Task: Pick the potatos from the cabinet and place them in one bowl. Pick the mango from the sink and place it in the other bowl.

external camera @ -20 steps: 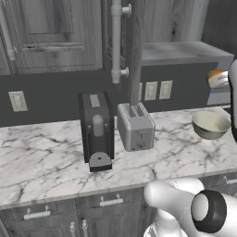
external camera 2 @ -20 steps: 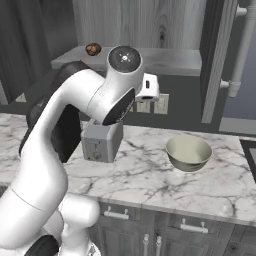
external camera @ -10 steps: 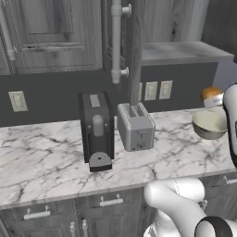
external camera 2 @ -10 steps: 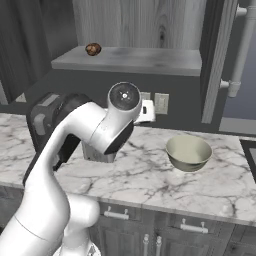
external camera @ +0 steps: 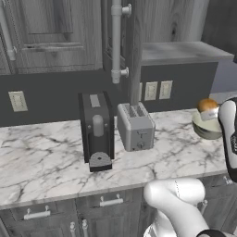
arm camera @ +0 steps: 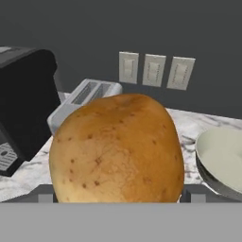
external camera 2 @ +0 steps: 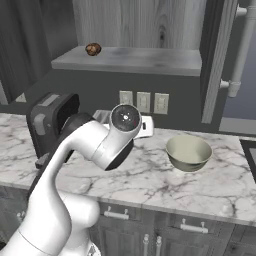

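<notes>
1. The hand (external camera: 208,111) is clamped on a potato (arm camera: 116,149). In the hand view it sits right between the fingers and fills most of the middle. In the left base view you can see its orange top poking out just above the pale bowl (external camera: 206,127) at the right end of the counter (external camera: 46,157).
2. Handling guess: it's a firm, fairly dense lump with dry, speckled skin, so it shouldn't squash or slip much. It's rounded and a bit lopsided though, so it could roll in the grip if pinched off-centre. Best hold is across the widest middle, which looks like roughly where it's held now.
3. The bowl looks rigid with a shallow curve, so I'd lower the potato in close before letting go, or it may bounce or roll out.
4. A second potato (external camera 2: 93,49) sits on the cabinet shelf (external camera 2: 130,59), well apart from everything. Same deal there: grab across the belly, not the ends.
5. Toaster (external camera: 135,126) and coffee machine (external camera: 96,129) are off to the side, clear of the drop.
</notes>
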### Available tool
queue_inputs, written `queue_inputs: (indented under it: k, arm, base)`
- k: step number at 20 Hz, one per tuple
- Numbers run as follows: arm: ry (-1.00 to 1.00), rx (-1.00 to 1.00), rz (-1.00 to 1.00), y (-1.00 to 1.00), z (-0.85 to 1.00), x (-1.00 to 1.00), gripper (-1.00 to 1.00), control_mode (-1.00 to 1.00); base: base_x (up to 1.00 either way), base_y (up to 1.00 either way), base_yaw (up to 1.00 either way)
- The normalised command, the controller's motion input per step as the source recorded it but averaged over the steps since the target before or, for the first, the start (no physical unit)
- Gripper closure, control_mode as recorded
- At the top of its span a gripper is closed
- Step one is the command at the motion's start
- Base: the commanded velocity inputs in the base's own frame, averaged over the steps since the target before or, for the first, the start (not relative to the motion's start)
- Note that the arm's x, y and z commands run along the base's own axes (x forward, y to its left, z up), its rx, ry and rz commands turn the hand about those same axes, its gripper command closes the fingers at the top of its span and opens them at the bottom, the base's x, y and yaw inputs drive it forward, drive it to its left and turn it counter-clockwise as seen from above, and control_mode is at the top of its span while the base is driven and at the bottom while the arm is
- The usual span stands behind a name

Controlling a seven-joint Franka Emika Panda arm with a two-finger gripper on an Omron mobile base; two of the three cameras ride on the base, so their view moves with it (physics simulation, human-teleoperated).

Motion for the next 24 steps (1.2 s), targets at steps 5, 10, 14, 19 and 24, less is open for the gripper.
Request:
queue_inputs:
  k: [5,10,14,19,24]
  arm:
    - [0.00,0.00,0.00,0.00,-0.42,0.12,1.00,-1.00]
    - [0.00,0.00,0.00,0.00,-0.43,0.28,1.00,-1.00]
    - [0.00,0.00,0.00,-0.03,-0.25,0.42,1.00,-1.00]
    - [0.02,0.00,0.00,-0.14,-0.27,0.55,1.00,-1.00]
    - [0.08,0.00,0.00,-0.21,-0.34,0.56,1.00,-1.00]
  base:
    - [0.00,0.00,0.00]
    - [0.00,0.00,0.00]
    - [0.00,0.00,0.00]
    - [0.00,0.00,0.00]
    - [0.00,0.00,0.00]
